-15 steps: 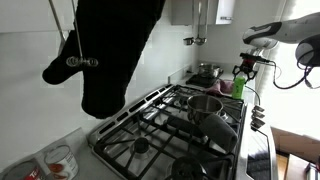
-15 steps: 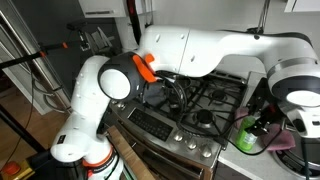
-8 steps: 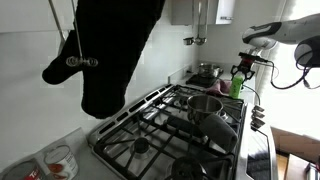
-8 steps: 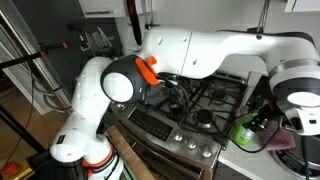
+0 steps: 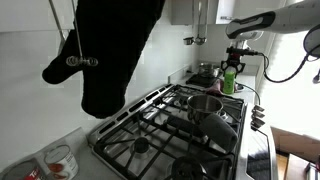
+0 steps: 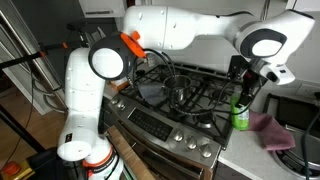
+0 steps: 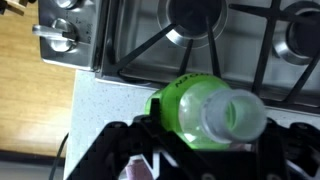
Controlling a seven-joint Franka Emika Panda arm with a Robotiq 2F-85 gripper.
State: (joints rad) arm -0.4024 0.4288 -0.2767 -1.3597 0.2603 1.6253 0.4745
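Note:
My gripper (image 6: 243, 88) is shut on a green plastic bottle (image 6: 240, 112) with a clear open neck. I hold it upright by its upper part, at the counter beside the gas stove (image 6: 190, 100). In an exterior view the gripper (image 5: 232, 62) and the bottle (image 5: 229, 82) hang near the stove's far corner. In the wrist view the bottle (image 7: 205, 108) fills the space between the black fingers (image 7: 200, 150), over the speckled counter (image 7: 105, 100) next to the stove's edge.
A steel pot (image 5: 205, 105) sits on a burner and another pot (image 5: 207, 70) stands behind it. A black cloth (image 5: 110, 50) hangs close to the camera. A purple cloth (image 6: 268, 130) lies on the counter. Stove knobs (image 7: 58, 30) and wooden floor (image 7: 30, 110) show.
The arm has swung toward the stove with the bottle. The bottle went from low over the counter to a little higher.

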